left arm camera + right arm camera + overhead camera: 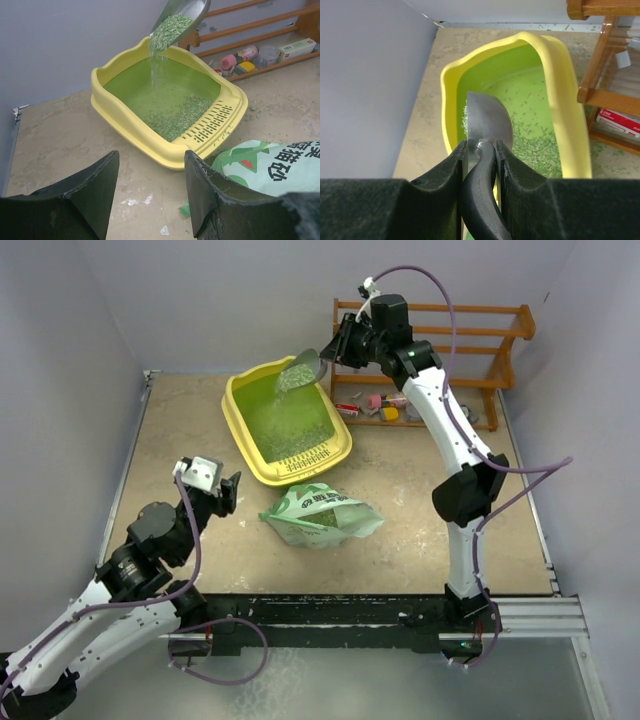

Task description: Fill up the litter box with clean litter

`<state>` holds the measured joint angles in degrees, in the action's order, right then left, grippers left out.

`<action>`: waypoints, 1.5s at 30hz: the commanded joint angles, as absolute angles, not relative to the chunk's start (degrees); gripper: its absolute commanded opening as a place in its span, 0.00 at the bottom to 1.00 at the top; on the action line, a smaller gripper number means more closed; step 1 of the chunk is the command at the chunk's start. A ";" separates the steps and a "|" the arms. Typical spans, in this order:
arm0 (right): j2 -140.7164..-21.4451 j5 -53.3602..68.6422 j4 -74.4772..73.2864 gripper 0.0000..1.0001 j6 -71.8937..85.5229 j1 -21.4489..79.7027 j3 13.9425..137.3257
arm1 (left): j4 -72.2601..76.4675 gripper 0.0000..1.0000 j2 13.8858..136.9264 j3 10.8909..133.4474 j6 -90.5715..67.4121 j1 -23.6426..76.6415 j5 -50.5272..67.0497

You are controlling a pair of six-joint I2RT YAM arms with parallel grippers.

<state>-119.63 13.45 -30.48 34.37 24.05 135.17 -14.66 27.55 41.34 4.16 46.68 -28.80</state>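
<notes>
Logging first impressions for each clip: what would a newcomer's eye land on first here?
A grey metal scoop, clamped in the right fingers, is tilted above the far end of the yellow litter box, and a stream of green litter pours from it onto the green floor. Next comes the pale-green bag, lying by the box's near, slotted end, with the left fingers open and empty to its left.

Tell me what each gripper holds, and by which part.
The right gripper clamps the metal scoop by its black handle. The left gripper is open and holds nothing.
</notes>
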 commanded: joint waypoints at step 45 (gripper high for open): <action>-97.15 -11.82 -30.32 0.00 -2.91 36.55 121.71 | -10.72 0.61 28.32 40.40 3.84 42.19 -16.28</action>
<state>-110.87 -9.54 -30.46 -6.79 36.56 124.05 -14.22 29.17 41.32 4.05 42.52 -20.29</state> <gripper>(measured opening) 0.277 0.598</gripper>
